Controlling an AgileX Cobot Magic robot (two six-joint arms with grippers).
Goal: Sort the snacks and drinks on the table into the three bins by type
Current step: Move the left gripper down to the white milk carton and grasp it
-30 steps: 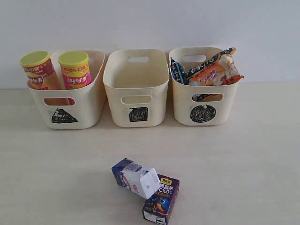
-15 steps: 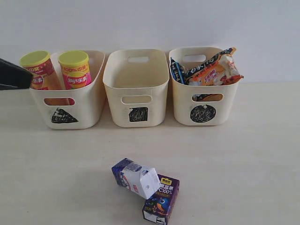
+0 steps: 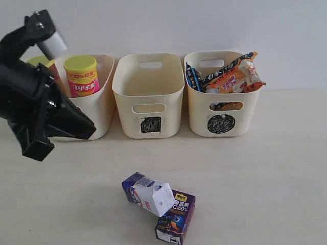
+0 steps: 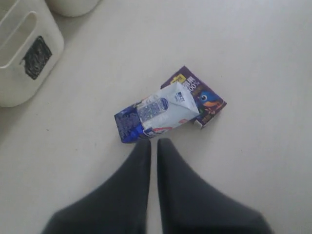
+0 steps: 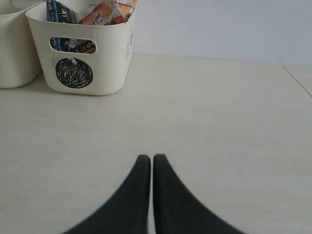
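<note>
Looking across the table, we see our left gripper pinched closed and empty in front of the triangle bin, while the gable carton lies against the juice box at the near middle. Our right gripper is closed on nothing too. Cans stand in the triangle bin, far left; bags fill the circle bin, far right.
</note>
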